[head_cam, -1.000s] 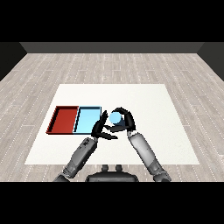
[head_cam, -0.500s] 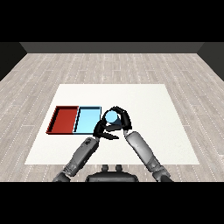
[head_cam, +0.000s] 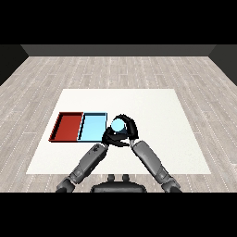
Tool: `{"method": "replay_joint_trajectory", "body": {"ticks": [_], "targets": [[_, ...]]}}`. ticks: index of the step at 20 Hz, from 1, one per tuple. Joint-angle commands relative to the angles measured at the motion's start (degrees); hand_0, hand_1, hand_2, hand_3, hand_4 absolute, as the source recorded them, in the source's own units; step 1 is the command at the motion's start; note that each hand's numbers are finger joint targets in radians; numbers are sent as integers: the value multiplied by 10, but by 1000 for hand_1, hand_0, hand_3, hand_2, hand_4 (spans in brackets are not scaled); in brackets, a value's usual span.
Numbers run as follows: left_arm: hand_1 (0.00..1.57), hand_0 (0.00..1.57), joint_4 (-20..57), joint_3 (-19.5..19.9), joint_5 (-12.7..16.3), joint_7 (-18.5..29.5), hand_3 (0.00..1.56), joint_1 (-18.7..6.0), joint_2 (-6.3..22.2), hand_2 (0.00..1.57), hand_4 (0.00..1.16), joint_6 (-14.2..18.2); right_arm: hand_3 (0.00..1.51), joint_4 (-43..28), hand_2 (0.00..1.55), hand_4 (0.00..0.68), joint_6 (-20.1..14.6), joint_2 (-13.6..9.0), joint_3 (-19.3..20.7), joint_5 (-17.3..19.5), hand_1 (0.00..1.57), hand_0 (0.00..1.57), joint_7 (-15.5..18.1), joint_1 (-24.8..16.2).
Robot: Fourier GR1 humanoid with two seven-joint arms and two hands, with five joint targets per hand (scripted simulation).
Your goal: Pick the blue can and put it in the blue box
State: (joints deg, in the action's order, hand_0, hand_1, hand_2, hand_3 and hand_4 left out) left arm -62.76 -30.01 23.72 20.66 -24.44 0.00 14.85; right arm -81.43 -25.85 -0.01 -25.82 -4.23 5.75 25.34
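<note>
A: What lay at the left of the white table (head_cam: 152,99)?

B: A red tray (head_cam: 67,126), and touching its right side a light blue tray (head_cam: 92,126). Both sat near the table's left edge, open side up, so a can could be lowered in from above.

A: Where was the blue can?

B: The blue can (head_cam: 118,124) was just beside the blue tray's right rim, not yet over it. Only its pale round top showed, since the right hand (head_cam: 128,132) was curled round it, the fingers wrapped about its sides. The robot seemed to hold it that way to carry it upright.

A: And the other hand?

B: The left hand (head_cam: 109,137) sat close against the right one, just below the can. Whether its fingers were spread or curled could not be told, because the two black hands overlapped.

A: Was there room to move?

B: It looked so. The blue tray appeared bare inside, and only its low right wall stood between the can and the tray floor. To the right of the hands, the table stretched wide and open.
</note>
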Motion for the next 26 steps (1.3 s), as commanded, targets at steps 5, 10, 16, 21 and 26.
{"method": "replay_joint_trajectory", "body": {"ticks": [5,10,16,21,26], "targets": [[0,0,48,-52,34,7,0,-42,0,0,530,85,1396,34,1465,600,-39,0,-48,-93,1477,1477,64,15],[1437,1437,15,-46,144,15,1215,-61,0,1407,625,98,1387,11,1445,615,-25,0,-18,-120,1455,1455,45,32],[1571,1571,67,-100,182,108,1499,-35,0,1571,914,102,1394,-37,1441,617,-45,0,-52,-89,1444,1444,46,-25],[1571,1571,116,-89,200,167,1512,-81,0,1571,1105,84,1374,35,1417,528,7,0,-1,-138,1388,1388,77,7],[1571,1571,93,-52,160,164,1535,-56,0,1571,1122,81,0,-4,0,0,20,-12,-30,-79,0,0,18,-1]]}}
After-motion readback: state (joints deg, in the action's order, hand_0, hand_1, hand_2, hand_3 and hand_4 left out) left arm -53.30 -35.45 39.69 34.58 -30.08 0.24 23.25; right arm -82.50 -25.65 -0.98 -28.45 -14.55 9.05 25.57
